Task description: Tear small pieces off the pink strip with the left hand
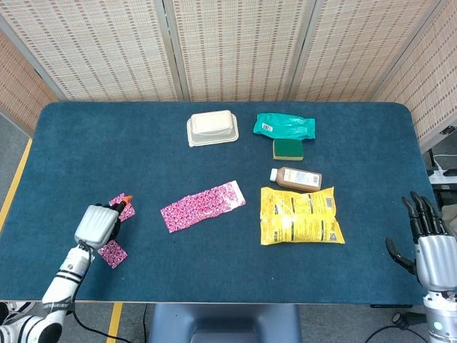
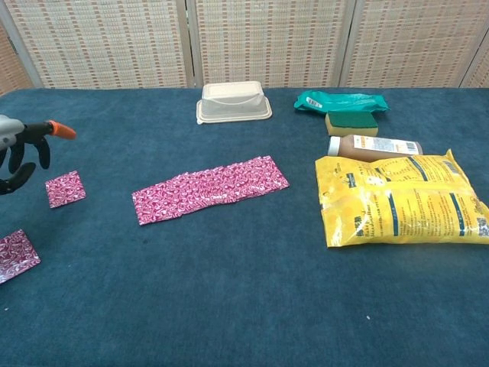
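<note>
The pink patterned strip (image 1: 203, 206) (image 2: 210, 189) lies flat near the middle of the blue table (image 1: 107, 143). Two small torn pink pieces lie at the left: one (image 2: 65, 188) (image 1: 118, 199) just below my left hand, another (image 2: 15, 254) (image 1: 113, 253) nearer the front edge. My left hand (image 1: 96, 223) (image 2: 19, 149) hovers above the table at the far left with its fingers spread, and its orange fingertip (image 2: 61, 130) holds nothing. My right hand (image 1: 428, 246) stays off the table's right front corner, fingers extended and empty.
At the back stand a white lidded container (image 1: 211, 128) and a green packet (image 1: 285, 126). A green sponge (image 1: 288, 148), a brown bottle (image 1: 296, 178) and a yellow bag (image 1: 300, 216) lie right of the strip.
</note>
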Tool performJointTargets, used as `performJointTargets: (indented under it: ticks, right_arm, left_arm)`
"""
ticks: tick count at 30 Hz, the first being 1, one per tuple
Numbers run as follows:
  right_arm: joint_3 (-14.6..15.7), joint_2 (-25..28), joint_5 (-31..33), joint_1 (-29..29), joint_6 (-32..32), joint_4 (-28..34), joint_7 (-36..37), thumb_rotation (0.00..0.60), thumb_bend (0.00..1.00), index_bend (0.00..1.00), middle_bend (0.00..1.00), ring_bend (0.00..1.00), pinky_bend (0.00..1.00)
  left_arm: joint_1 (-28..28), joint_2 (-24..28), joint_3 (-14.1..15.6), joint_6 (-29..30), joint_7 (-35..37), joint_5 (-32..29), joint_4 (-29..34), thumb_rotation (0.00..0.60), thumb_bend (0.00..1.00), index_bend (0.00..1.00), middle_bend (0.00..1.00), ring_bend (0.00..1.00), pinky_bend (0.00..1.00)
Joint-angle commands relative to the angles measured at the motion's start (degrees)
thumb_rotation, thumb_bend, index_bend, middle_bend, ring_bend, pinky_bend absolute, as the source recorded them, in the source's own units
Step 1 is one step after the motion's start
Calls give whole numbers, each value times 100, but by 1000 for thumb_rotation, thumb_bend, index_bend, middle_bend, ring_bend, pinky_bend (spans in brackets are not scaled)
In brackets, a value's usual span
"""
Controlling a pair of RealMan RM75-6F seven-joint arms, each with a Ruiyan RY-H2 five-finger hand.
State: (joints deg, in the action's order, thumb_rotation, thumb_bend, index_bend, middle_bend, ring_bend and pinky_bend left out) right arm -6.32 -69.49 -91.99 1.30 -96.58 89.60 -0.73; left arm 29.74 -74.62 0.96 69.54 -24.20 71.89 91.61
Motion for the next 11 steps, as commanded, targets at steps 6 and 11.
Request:
performJointTargets:
  ticks: [6, 11]
  right_arm:
    - [8, -139, 21, 71, 118, -142, -223, 600, 246, 0, 0, 0, 208]
    - [1, -202, 79, 101, 185, -171, -336, 600, 247, 0, 0, 0, 208]
  left_arm:
    - [-1209, 666, 667, 1386, 1412, 1326, -138, 600, 529, 53, 140, 190, 410]
    - [-1439, 635, 533, 1562, 1543, 1272, -332, 600, 525, 52, 138, 187, 390]
